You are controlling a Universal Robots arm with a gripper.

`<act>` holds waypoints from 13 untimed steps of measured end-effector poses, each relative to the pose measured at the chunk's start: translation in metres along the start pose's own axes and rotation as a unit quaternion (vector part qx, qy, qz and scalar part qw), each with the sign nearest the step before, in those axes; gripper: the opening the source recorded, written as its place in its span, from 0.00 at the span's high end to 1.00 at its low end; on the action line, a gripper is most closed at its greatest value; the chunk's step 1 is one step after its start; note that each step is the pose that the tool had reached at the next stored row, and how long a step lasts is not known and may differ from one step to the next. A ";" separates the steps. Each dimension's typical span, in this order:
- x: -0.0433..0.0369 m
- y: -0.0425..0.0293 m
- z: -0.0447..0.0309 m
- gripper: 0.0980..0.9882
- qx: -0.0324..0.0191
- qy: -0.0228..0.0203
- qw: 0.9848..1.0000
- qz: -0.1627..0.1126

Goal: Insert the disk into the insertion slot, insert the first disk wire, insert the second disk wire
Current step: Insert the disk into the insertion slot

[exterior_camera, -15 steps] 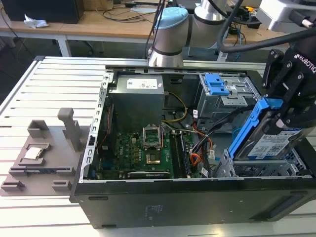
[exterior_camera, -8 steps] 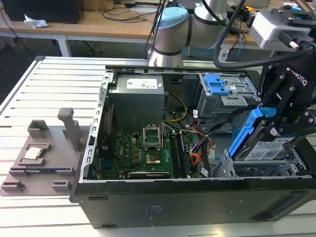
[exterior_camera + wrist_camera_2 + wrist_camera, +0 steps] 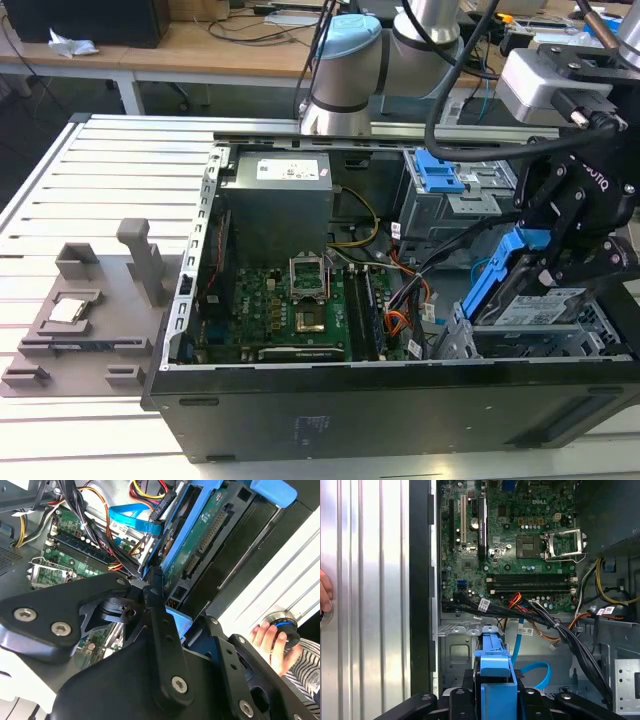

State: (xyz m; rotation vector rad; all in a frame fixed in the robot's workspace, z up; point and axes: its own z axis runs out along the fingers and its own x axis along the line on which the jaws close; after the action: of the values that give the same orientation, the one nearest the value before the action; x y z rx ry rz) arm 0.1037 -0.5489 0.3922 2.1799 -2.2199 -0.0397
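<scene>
We see gripper (image 3: 556,262) part open around blue-edged disk (image 3: 532,306). Disk sits tilted at grey insertion slot (image 3: 520,348), just under gripper, inside computer case (image 3: 300,420).

The arm (image 3: 345,60) stands at the back and reaches over to the exterior view's right. Its wrist (image 3: 545,85) is bent so that the black gripper (image 3: 572,262) points downward. The fingers (image 3: 461,700) are part open on both sides of the blue frame of the disk (image 3: 540,308), which sits tilted between them.
</scene>
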 end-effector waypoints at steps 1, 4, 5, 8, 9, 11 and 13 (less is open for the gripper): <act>0.0000 0.0000 0.0000 0.70 0.000 0.000 1.000 0.000; 0.0000 0.0000 0.0000 0.70 0.000 0.000 1.000 0.000; 0.0000 0.0000 0.0000 0.69 0.000 0.000 1.000 0.000; 0.0000 0.0000 0.0001 0.61 0.000 0.000 1.000 0.000; 0.0000 0.0000 0.0000 0.61 0.000 0.000 1.000 0.000; 0.0000 0.0000 0.0000 0.63 0.000 0.000 1.000 0.000; 0.0000 0.0000 0.0000 0.84 0.000 0.001 1.000 0.000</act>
State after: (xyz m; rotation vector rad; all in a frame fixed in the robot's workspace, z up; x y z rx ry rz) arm 0.1037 -0.5489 0.3921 2.1794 -2.2194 -0.0386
